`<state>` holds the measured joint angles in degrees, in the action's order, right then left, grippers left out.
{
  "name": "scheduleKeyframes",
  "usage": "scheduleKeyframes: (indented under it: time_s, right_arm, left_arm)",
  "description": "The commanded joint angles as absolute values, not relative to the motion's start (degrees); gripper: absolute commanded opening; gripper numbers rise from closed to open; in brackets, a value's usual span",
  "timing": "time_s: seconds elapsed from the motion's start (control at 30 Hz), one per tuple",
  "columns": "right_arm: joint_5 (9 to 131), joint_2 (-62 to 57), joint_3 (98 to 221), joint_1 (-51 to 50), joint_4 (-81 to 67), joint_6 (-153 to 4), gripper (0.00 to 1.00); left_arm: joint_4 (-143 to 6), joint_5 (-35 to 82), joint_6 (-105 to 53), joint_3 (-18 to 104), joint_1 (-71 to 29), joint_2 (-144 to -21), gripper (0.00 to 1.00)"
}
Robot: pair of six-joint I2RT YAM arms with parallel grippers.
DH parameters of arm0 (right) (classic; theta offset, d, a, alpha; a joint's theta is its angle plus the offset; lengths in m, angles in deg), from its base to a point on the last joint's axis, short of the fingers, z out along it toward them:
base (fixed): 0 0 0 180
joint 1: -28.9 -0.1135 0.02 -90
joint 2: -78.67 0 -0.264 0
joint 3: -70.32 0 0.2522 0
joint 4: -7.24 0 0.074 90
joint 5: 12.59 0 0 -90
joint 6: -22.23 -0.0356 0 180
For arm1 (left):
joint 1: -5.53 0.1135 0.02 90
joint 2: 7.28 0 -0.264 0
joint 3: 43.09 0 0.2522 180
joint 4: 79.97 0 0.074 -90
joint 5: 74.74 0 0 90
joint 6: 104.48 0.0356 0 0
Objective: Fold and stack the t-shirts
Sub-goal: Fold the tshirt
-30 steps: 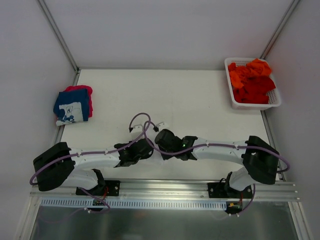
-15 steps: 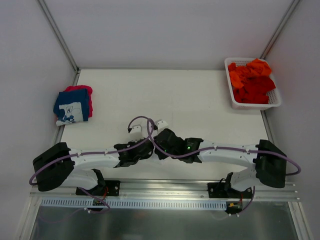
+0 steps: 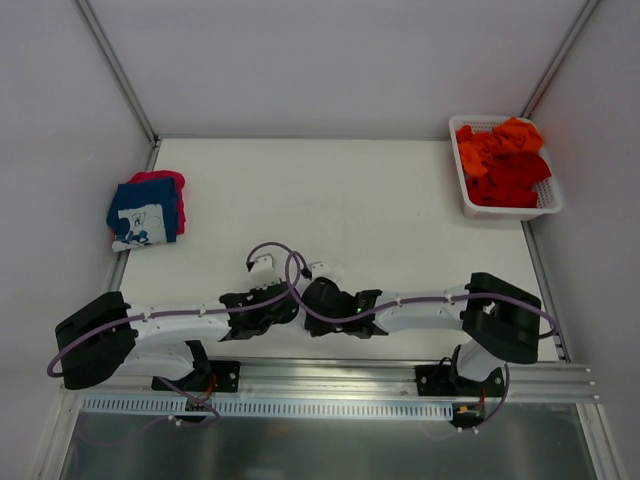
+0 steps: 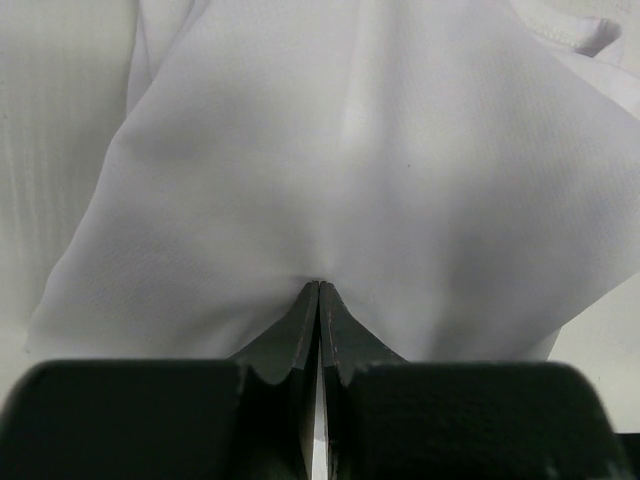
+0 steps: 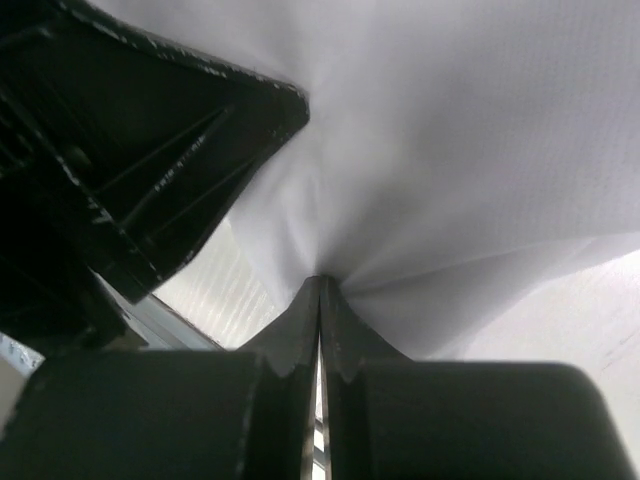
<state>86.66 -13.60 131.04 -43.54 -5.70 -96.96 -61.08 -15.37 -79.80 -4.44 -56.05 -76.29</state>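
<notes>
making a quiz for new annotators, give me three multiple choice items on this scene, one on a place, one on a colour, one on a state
1. Where on the table does the basket sit?
A. far right corner
B. near left corner
C. centre

2. What colour is the top tee of the folded pile at the left edge?
A. orange
B. navy with white print
C. green

3. How does the left gripper stand?
A. wide open
B. shut on the white t-shirt
C. shut on nothing

Answers:
1 A: the top view shows it at the far right corner.
2 B: the navy tee lies on the pink-red tee.
3 B: the left wrist view shows white cloth pinched between closed fingertips.
</notes>
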Motion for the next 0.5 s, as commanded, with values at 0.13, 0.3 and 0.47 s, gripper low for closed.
scheduleKeyframes:
  time_s: [0.13,0.3,0.47]
  right_arm:
    - [93.0,-7.6,129.6,-48.9,-24.7,-104.1,0.00]
    - [95.5,-3.3,127.6,-50.4,-31.9,-107.1,0.00]
    - [96.6,1.3,122.8,-50.9,-32.9,-109.3,0.00]
  left_arm:
    - [-57.7,-17.5,-81.2,-7.2,-56.6,-74.7,0.00]
    - [-57.4,-17.6,-81.9,-8.4,-56.6,-73.6,0.00]
    - [-57.2,-17.5,-82.1,-8.8,-56.6,-73.5,0.00]
